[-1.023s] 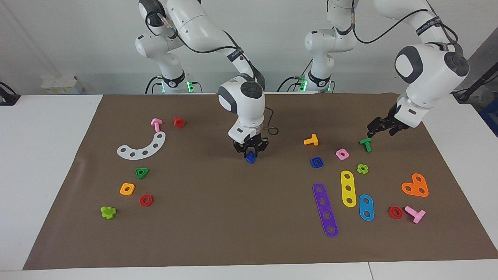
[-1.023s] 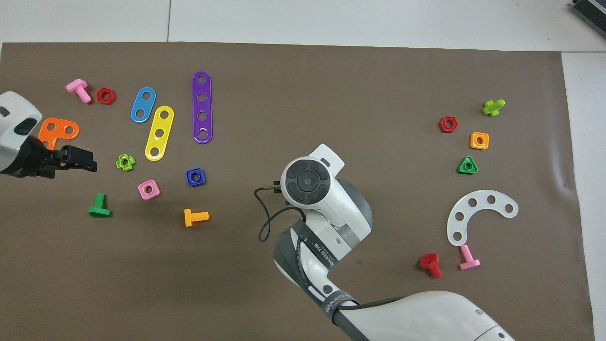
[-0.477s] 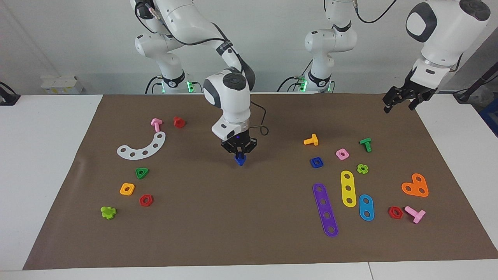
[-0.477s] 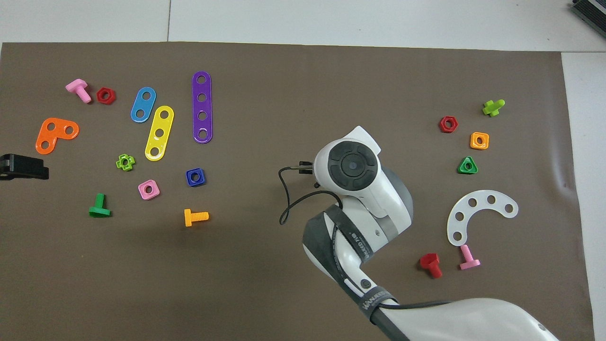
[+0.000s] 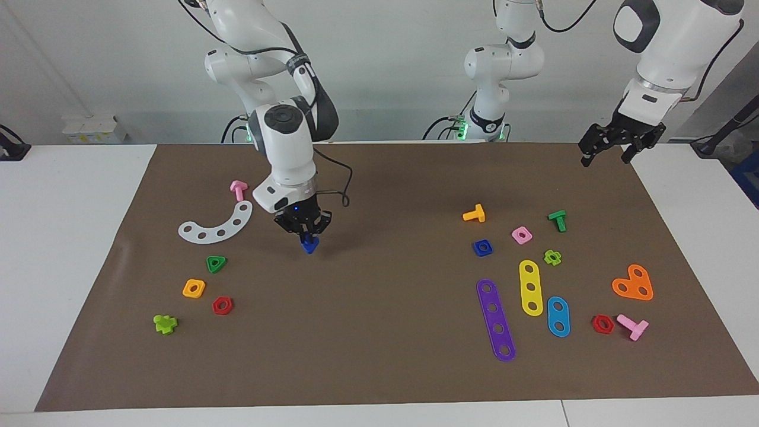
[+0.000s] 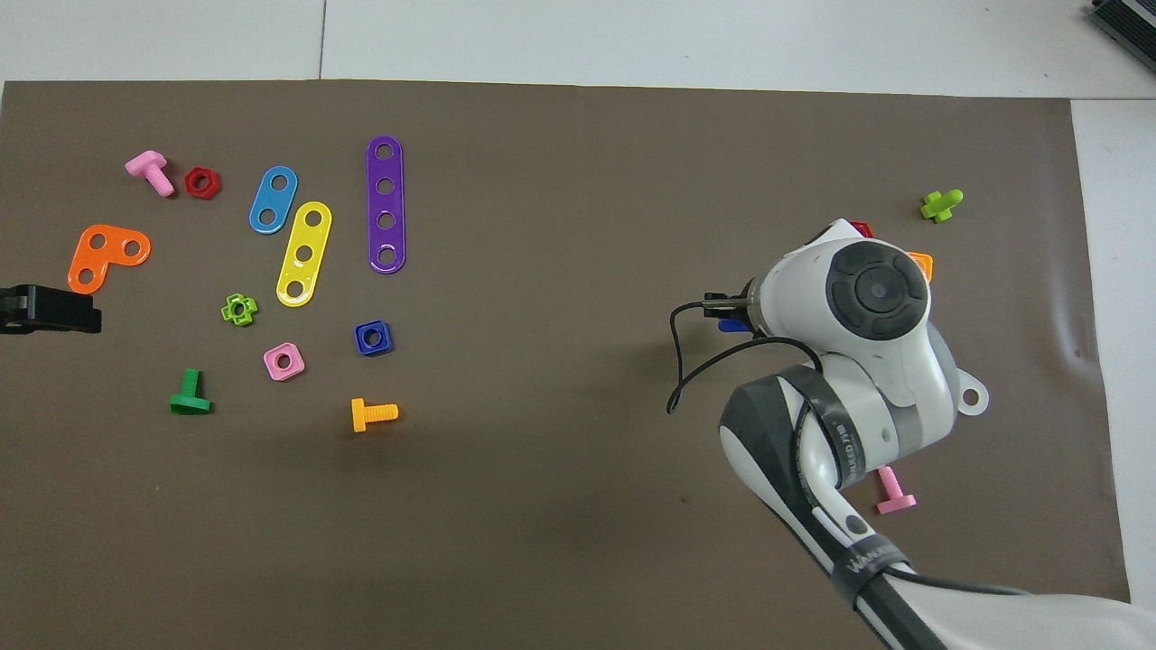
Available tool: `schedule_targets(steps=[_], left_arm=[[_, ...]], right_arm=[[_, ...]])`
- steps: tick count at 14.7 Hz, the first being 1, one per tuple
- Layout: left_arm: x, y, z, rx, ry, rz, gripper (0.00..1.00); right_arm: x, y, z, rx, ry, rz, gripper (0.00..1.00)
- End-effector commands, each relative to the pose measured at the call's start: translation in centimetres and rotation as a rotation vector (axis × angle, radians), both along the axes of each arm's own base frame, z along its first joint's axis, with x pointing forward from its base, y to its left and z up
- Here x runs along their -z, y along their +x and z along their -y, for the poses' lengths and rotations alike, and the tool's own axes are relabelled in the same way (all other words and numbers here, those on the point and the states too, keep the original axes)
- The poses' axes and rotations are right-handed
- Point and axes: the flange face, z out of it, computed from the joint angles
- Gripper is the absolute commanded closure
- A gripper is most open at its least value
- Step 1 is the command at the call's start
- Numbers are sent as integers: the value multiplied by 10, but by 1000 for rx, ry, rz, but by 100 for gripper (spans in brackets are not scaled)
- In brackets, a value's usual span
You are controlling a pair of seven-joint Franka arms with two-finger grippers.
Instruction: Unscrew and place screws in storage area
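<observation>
Right gripper point(image 5: 303, 228) raised over the brown mat point(image 5: 379, 367) toward the right arm's end of the surface, pinching a small dark blue plastic bolt with a triangular head point(image 5: 309, 244) between its fingers, head hanging downward, clear of the mat. Held over bare mat beside a white curved plastic strip with holes point(image 5: 216, 225), with a green triangular nut point(image 5: 216, 263), an orange square nut point(image 5: 194, 288), a red hexagonal nut point(image 5: 222, 305) and a lime cross-shaped piece point(image 5: 165, 323) lying farther from the robots than the strip. Nearer to the robots than the strip, a pink T-shaped bolt point(image 5: 238, 190).

Left gripper point(image 5: 614, 142) raised high over the mat's edge at the left arm's end of the surface, fingers spread, holding nothing; waiting.

Toward the left arm's end: an orange T-shaped bolt point(image 5: 474, 214), a blue square nut with a hole point(image 5: 482, 247), a pink square nut point(image 5: 522, 235), a green T-shaped bolt point(image 5: 557, 220), a lime cross-shaped nut point(image 5: 552, 257), a purple four-hole strip point(image 5: 496, 319), a yellow three-hole strip point(image 5: 531, 287), a light blue two-hole strip point(image 5: 558, 316), an orange angled plate point(image 5: 633, 283), a second red hexagonal nut point(image 5: 602, 324) and a second pink T-shaped bolt point(image 5: 632, 325).

Printed lettering along dark bands on the right arm in the overhead view, too small to read with certainty.
</observation>
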Motion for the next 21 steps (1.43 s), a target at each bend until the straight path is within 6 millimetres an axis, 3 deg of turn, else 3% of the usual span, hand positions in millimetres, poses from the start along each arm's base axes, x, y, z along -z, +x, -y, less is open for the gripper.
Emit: schedule_targets(steps=[1, 3, 8, 11, 15, 16, 17, 18, 19, 21], left_arm=[[-3, 2, 0, 12, 25, 14, 0], [-3, 1, 0, 12, 25, 16, 0], [-6, 4, 7, 16, 22, 26, 0], [-11, 10, 9, 14, 7, 55, 0], [-42, 20, 5, -3, -12, 78, 0], [-46, 24, 15, 12, -12, 71, 0], [-49, 25, 15, 10, -12, 62, 0], [-48, 24, 20, 16, -11, 53, 0], [-48, 23, 27, 7, -11, 45, 0], [-45, 20, 36, -44, -12, 28, 0]], right_arm=[[8, -6, 39, -12, -9, -14, 100], [15, -5, 69, -11, -15, -32, 100], [41, -6, 110, 23, 14, -44, 100], [55, -7, 118, 30, 18, -29, 100], [65, -9, 127, 45, 17, -43, 100], [66, -9, 128, 46, 17, -44, 86], [65, -9, 128, 46, 17, -44, 49], [64, -8, 128, 50, 17, -43, 21], [62, -7, 127, 49, 17, -43, 7], [51, -3, 127, 52, 18, -32, 3]])
